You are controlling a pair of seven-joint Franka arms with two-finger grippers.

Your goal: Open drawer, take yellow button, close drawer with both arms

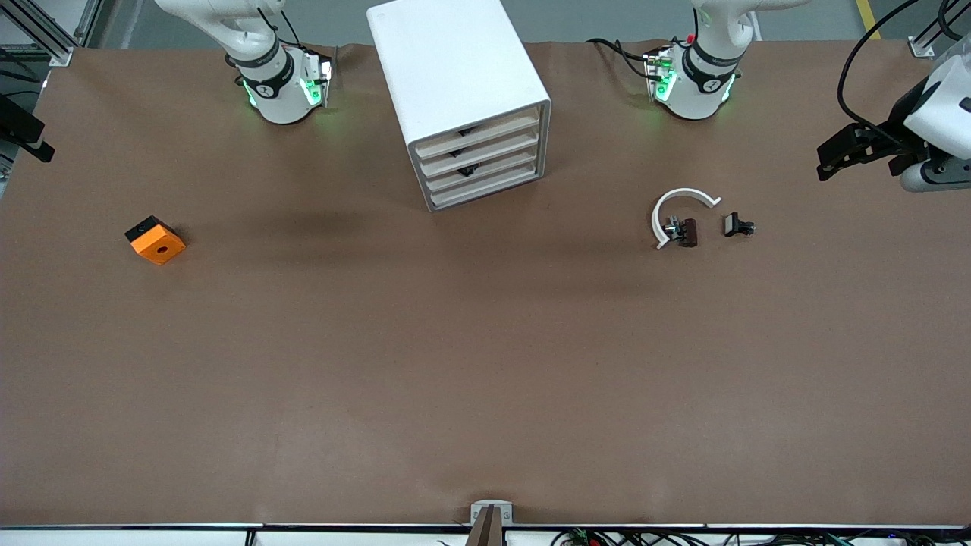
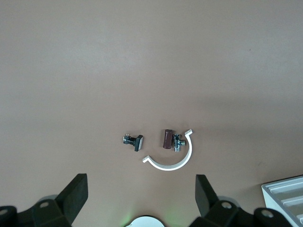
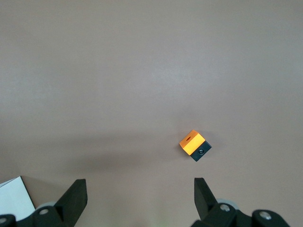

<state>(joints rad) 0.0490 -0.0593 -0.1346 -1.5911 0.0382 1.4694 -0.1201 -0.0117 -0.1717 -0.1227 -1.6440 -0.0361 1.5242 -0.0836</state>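
The white cabinet (image 1: 455,68) stands between the two arm bases, and the cream fronts of all its drawers (image 1: 482,163) are pushed in. The button is out of view. My left gripper (image 1: 834,155) hangs high over the left arm's end of the table, open and empty; in the left wrist view the left gripper (image 2: 140,191) has only bare table between its fingers (image 2: 75,194). My right gripper (image 1: 26,136) is up over the right arm's end, also open and empty, and in its own wrist view the right gripper (image 3: 139,194) holds nothing.
An orange square block (image 1: 155,240) (image 3: 194,145) with a hole lies toward the right arm's end. Two small black clips (image 1: 738,225) (image 2: 134,141) and a white curved strip (image 1: 683,199) (image 2: 175,161) lie toward the left arm's end, nearer the front camera than the cabinet.
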